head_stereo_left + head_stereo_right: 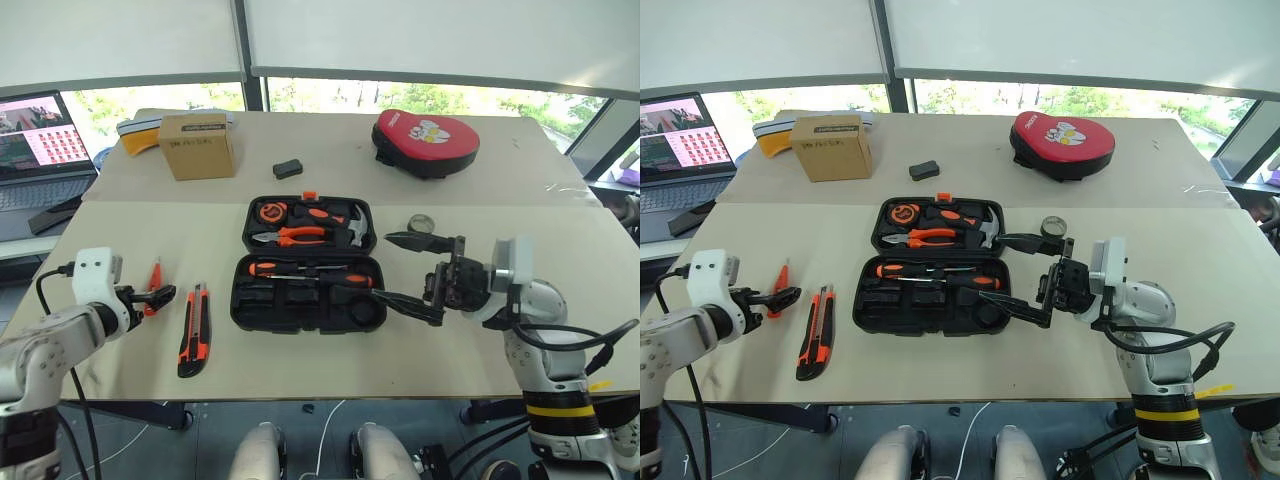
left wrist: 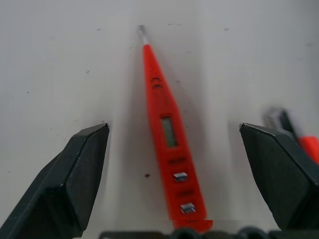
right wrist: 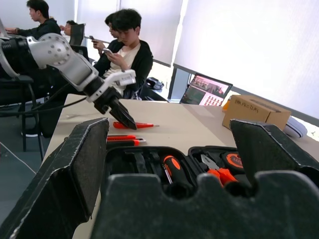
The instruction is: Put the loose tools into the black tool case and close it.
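Observation:
The black tool case (image 1: 290, 322) lies open in the middle of the table. Two long screwdrivers (image 1: 300, 268) rest in its near half. The orange tester screwdriver (image 2: 167, 134) lies flat on the table to the left, between the spread fingers of my left gripper (image 1: 155, 296), which is open. Just right of the tester lies the orange-and-black utility knife (image 1: 194, 330). A small dark tape roll (image 1: 420, 222) sits beyond the case's right end. My right gripper (image 1: 408, 272) hovers at that end, open and empty, pointing left over the case.
Pliers, a hammer and a tape measure fill the case's far half. A cardboard box (image 1: 197, 145), a small black block (image 1: 288, 168) and a red pouch (image 1: 425, 142) stand at the back. A laptop (image 1: 35, 150) sits far left. People sit beyond the table's left side.

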